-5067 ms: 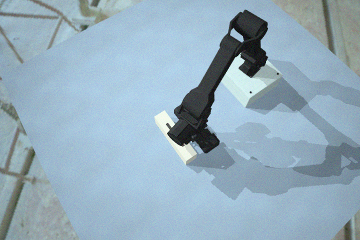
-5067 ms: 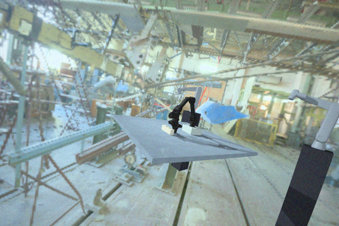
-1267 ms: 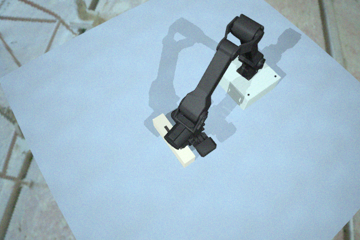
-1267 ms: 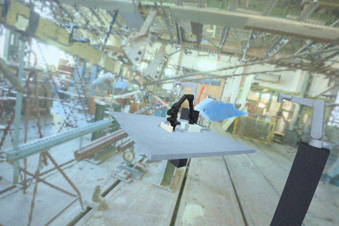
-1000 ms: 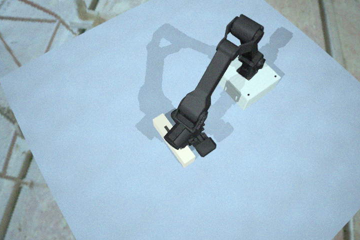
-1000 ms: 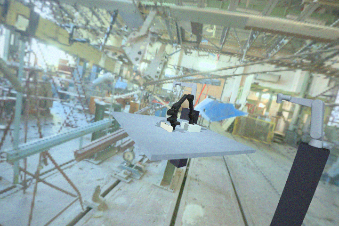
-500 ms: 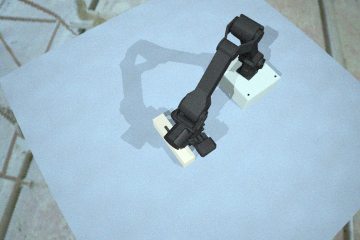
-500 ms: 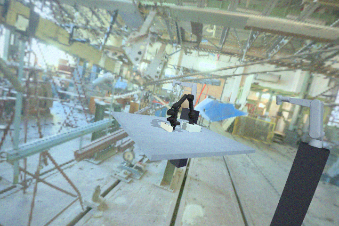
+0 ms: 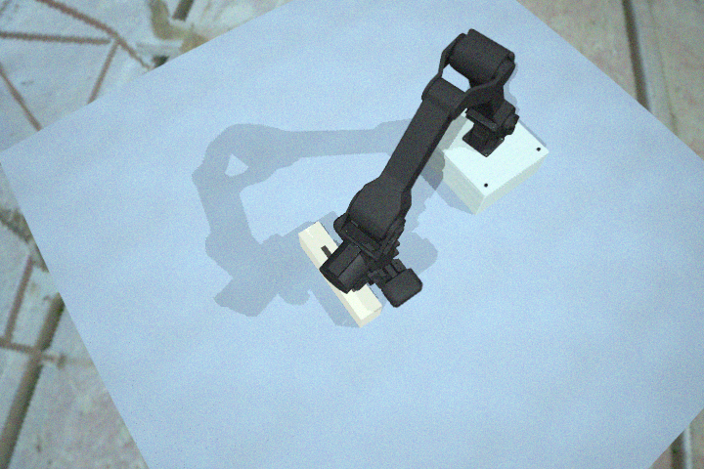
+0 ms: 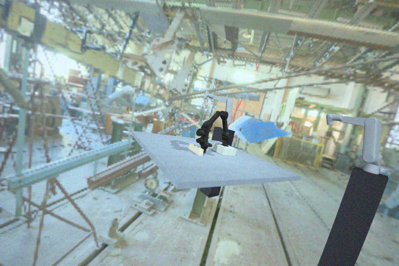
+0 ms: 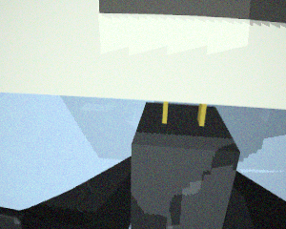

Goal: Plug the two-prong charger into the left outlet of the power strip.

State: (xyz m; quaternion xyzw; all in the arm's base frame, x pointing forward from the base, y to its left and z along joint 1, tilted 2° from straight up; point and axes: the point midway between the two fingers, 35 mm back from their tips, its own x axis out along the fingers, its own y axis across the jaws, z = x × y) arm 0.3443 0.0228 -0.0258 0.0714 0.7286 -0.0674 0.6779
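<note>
Gripper (image 9: pixel 384 272) (image 10: pixel 205 149) (image 11: pixel 176 168) pinching charger (image 11: pixel 181 178) | wrist view: prongs (image 11: pixel 202 115) toward 12 o'clock, power strip (image 9: pixel 367 307) (image 10: pixel 195 148) (image 11: pixel 48 57) beyond | risk: slight skew or offset could jam one prong against the shutter

Filling an industrial hall: steel trusses and beams overhead, blurred throughout. Standing on the pale floor (image 9: pixel 580 32) (image 10: pixel 238 219), scored by dark grooves: a pale blue desk (image 9: pixel 474 359) (image 10: pixel 231 169). Stretching beside it, a long light-blue beam (image 10: pixel 77 161). Lying farther back: a bright blue sheet (image 10: pixel 262 129), near a yellow mesh fence (image 10: pixel 295 152). Glowing between columns: bright white patches of light.
</note>
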